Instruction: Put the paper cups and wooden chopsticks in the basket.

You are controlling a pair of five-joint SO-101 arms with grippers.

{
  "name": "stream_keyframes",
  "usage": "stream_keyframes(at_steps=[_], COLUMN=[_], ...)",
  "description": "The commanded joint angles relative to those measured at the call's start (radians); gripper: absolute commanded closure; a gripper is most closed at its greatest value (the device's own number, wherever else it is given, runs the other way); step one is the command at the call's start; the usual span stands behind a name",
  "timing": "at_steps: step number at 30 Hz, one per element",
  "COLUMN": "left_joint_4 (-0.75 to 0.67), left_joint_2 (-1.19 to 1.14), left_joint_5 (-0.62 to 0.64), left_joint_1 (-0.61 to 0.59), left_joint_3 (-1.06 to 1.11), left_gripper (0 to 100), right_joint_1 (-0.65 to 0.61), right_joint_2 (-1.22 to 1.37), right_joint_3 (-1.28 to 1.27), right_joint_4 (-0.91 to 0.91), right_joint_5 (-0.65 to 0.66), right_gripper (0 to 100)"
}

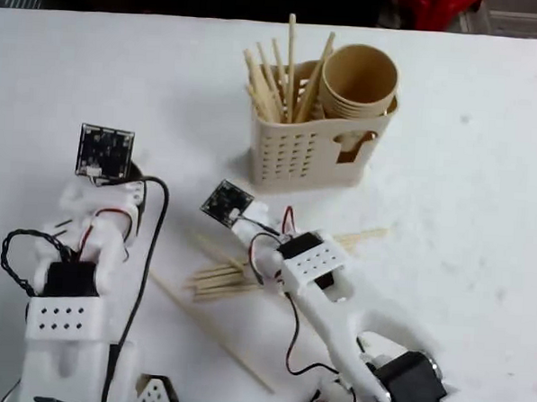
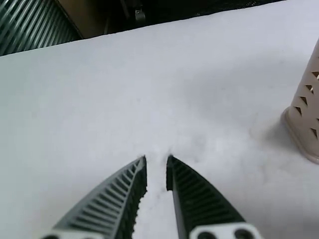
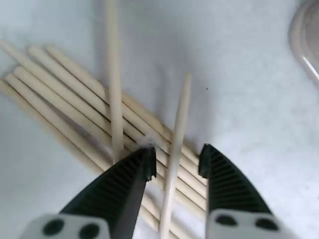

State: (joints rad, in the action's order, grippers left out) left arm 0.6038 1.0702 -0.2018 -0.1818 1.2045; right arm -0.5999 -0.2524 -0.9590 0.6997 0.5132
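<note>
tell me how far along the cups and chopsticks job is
Done: the paper cups and several chopsticks stand in the basket. In hand: the right pincer, open, straddles one chopstick on the loose pile. Left: that pile and a stray chopstick on the table.

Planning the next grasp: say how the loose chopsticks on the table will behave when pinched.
The loose chopsticks look thin, round and straight, so probably stiff, light and apt to roll. They lie piled crosswise, so the right gripper may drag neighbours along.
</note>
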Motion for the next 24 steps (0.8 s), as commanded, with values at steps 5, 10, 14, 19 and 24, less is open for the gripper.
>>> stream_keyframes(at_steps=[5, 10, 14, 19, 24], left_joint_4=[-0.021, -0.021, -0.021, -0.021, -0.021], left_joint_2=[0.021, 0.021, 0.021, 0.021, 0.021], left_joint_5=[0.003, 0.003, 0.003, 0.003, 0.003], left_joint_1=[-0.013, -0.013, -0.013, -0.013, -0.013], left_joint_3=[-0.008, -0.008, -0.008, -0.008, -0.008], left_gripper=[91, 91, 91, 91, 91], right_joint_1=[0.031, 0.153, 0.208, 0.209, 0.211], right_joint_2=[0.008, -0.047, -0.188, -0.450, -0.696], right_joint_3=[0.038, 0.094, 0.109, 0.112, 0.244], right_joint_4=[-0.010, 0.028, 0.099, 0.205, 0.269], right_joint_5=[0.005, -0.005, -0.052, -0.075, -0.100], right_gripper=[98.3, 98.2, 98.2, 98.2, 98.3])
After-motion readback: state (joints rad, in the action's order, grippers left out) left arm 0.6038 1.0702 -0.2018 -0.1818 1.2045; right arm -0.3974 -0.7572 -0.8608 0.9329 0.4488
